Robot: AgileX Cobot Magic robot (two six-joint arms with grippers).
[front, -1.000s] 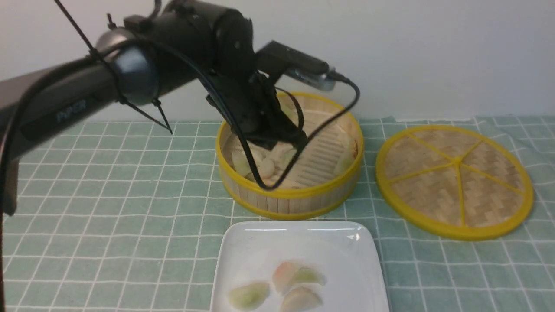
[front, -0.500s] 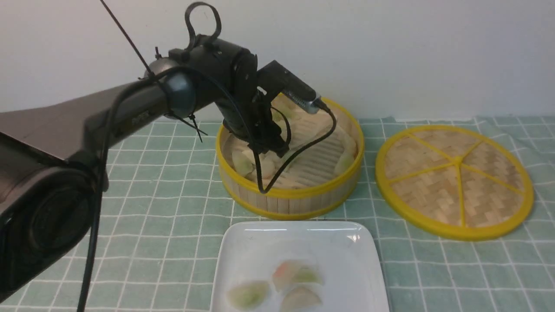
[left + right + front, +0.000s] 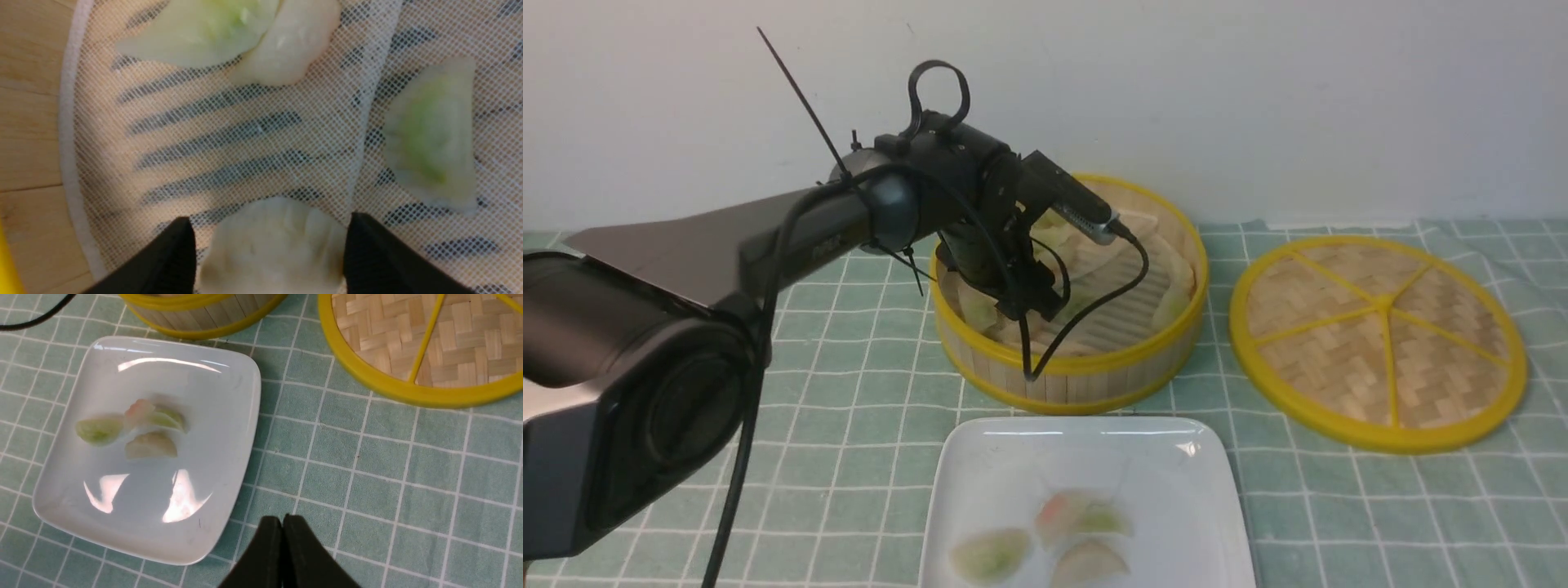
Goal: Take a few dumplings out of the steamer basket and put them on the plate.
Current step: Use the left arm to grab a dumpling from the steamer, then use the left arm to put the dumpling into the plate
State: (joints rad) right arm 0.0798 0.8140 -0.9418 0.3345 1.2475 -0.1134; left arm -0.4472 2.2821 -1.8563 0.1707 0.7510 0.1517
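Bench cloth (image 3: 833,425): pale green with a white grid, covering the whole bench. It lies flat near me and is slightly rumpled along its far edge behind the lid.
Room: plain off-white wall (image 3: 1258,98) directly behind the cloth's far edge, bare and evenly lit.
Steamer basket (image 3: 1078,371): stands on the cloth at the middle, close to the wall. It has yellow rims and a slatted floor under a white mesh liner (image 3: 229,134).
Plate (image 3: 1013,465): white, glossy and square, on the cloth just on my side of the basket with a narrow strip of cloth between them.
Dumplings on plate (image 3: 1082,518): four in a loose cluster, two green, one pink and one whitish, around the plate's middle.
Dumplings in basket: a green one (image 3: 433,155) lies alone. Another green one (image 3: 196,36) touches a whitish one (image 3: 286,49). More sit along the basket wall.
Lid (image 3: 1376,339): flat woven disc with yellow spokes, lying on the cloth to the right of the basket and apart from it.
My left fingers (image 3: 1031,304): down inside the basket and spread wide, one on each side of a whitish dumpling (image 3: 271,241). I cannot tell whether they press it.
My right fingers (image 3: 282,539): closed tip to tip with nothing between them, above bare cloth just beside the plate.
Cable (image 3: 1086,314): black, looping from my left wrist over the basket's near rim.
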